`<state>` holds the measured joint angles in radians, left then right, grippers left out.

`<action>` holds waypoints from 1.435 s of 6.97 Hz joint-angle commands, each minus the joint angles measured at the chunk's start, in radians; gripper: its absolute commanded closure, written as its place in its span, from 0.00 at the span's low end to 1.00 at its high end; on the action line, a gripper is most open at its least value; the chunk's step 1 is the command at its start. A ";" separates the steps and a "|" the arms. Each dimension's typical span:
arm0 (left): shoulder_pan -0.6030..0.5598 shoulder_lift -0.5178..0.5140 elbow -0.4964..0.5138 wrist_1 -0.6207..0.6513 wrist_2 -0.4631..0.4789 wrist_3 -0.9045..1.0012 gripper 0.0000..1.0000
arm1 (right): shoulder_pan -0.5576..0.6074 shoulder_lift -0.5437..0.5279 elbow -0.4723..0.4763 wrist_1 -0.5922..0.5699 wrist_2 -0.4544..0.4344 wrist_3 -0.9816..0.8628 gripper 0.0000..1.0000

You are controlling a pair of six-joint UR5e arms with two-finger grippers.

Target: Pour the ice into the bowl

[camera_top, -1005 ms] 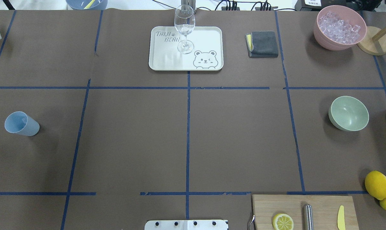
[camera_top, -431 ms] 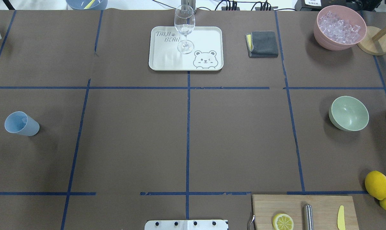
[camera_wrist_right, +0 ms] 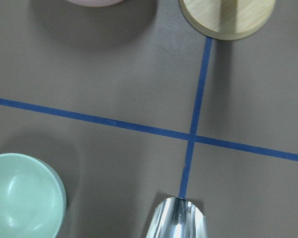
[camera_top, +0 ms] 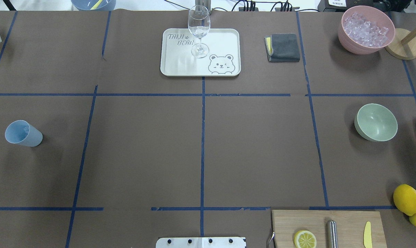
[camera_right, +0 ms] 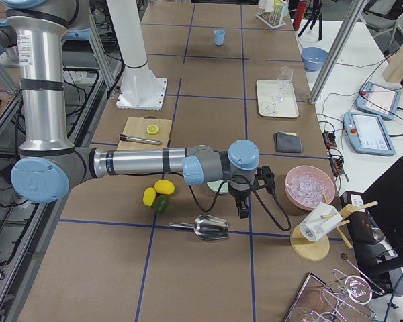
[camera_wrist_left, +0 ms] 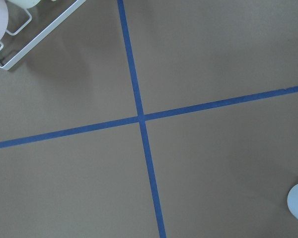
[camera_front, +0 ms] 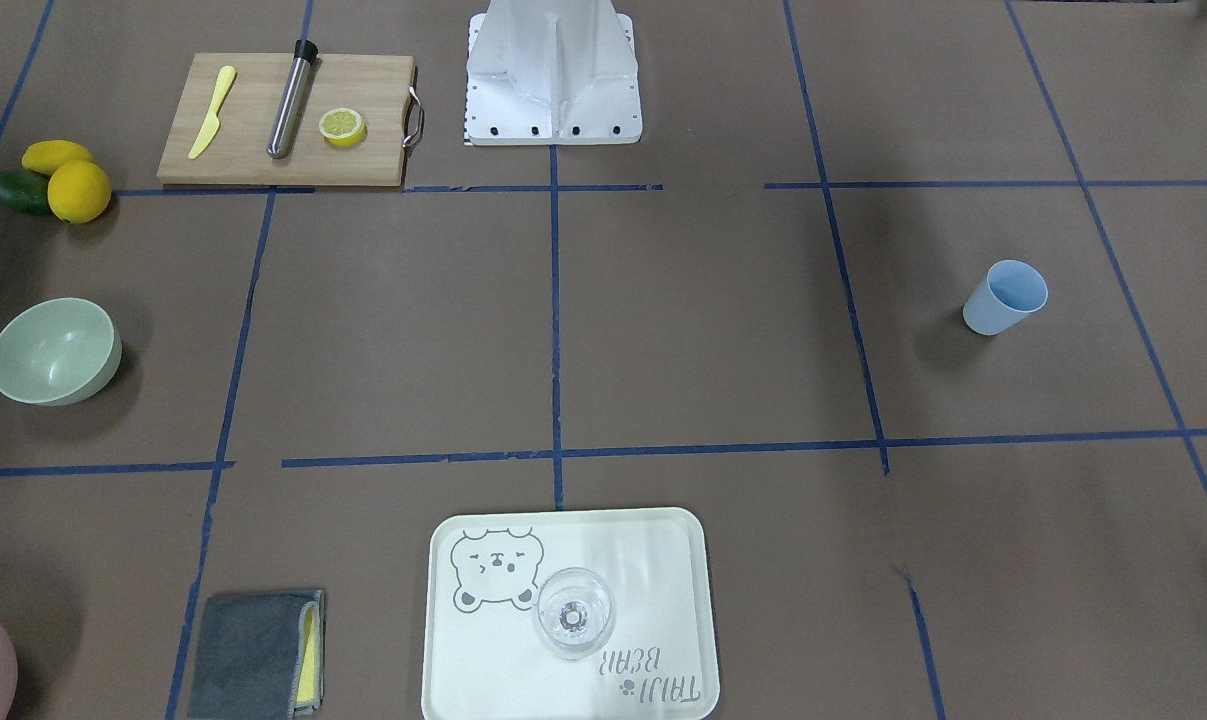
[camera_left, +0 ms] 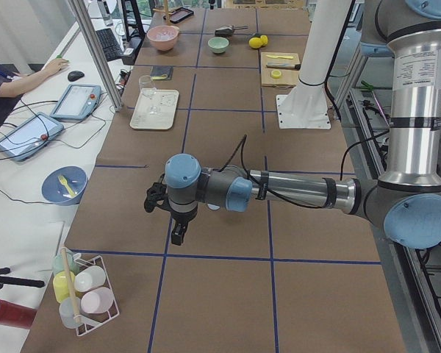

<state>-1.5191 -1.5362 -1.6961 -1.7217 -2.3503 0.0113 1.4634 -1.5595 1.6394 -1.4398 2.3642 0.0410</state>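
Observation:
The sage-green bowl stands empty at the table's right side; it also shows in the front view and in the right wrist view. Clear ice cubes fill a pink container at the far right. My right gripper hangs above the table between the bowl, the pink container and a metal scoop. My left gripper hangs over the table's left end. Both show only in the side views, so I cannot tell whether they are open or shut.
A light blue cup stands at the left. A tray with a wine glass and a grey cloth are at the back. A cutting board, lemons and a wooden stand are on the right.

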 commanded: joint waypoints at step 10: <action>0.039 0.028 -0.088 -0.177 0.034 -0.194 0.00 | -0.379 -0.093 -0.153 0.710 -0.084 0.800 0.00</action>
<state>-1.4996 -1.5140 -1.7753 -1.8773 -2.3250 -0.1739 1.1107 -1.6543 1.4848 -0.7344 2.3051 0.8241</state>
